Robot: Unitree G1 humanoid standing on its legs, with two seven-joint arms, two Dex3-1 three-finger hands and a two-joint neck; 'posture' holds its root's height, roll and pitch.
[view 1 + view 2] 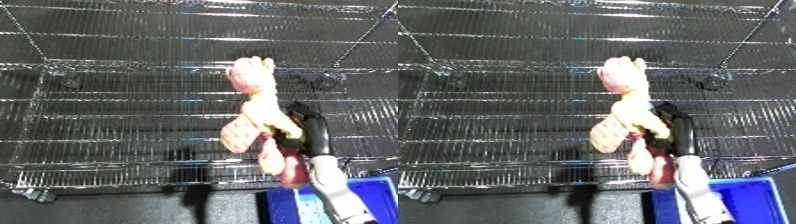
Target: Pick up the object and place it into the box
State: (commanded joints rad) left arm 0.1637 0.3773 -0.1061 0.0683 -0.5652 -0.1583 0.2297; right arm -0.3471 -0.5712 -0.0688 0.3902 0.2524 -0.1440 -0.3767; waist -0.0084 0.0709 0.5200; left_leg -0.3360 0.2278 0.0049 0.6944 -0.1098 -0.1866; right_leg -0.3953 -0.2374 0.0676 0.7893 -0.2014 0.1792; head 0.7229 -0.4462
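The right robot hand [298, 131] is grasping the toy [253, 112] (soft, pink and yellow), up above the wire shelf [115, 125]. Next it should carry the toy down to the blue bin [753, 197] and let go.

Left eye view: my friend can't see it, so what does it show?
The robot's right hand holds up a pink and yellow plush toy in front of a wire rack. A blue bin sits at the lower right corner.
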